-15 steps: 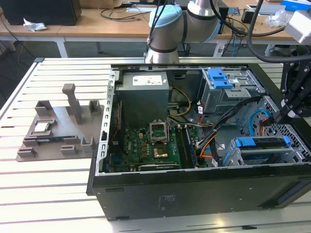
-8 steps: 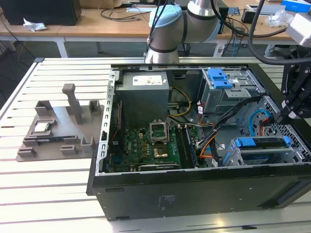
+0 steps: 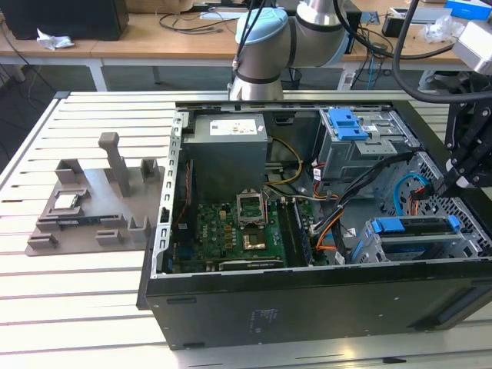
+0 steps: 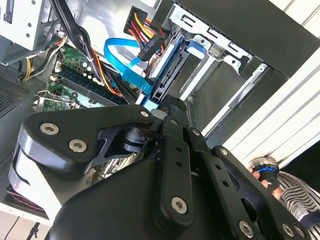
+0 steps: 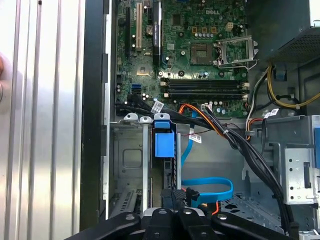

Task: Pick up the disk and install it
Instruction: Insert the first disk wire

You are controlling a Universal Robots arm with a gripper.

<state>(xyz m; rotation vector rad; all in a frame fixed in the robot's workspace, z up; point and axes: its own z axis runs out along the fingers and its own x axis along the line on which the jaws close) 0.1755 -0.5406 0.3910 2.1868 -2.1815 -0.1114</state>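
**Disk sits in drive cage, gripper above it**

Open computer case (image 3: 307,292) lies on a slatted table (image 3: 69,307). The disk (image 3: 411,228), blue carrier frame showing, is seated in the drive cage (image 3: 461,246) at the case's corner toward the exterior view's right; first wrist view shows its blue tab (image 5: 165,144) in the cage slot. Gripper (image 3: 453,181) hangs just above that cage beside the blue SATA cable (image 5: 207,187). Jaw state: shut; nothing visibly held. Motherboard (image 3: 231,234) lies mid-case. Grey fixture (image 3: 92,207) rests outside the case, well apart.
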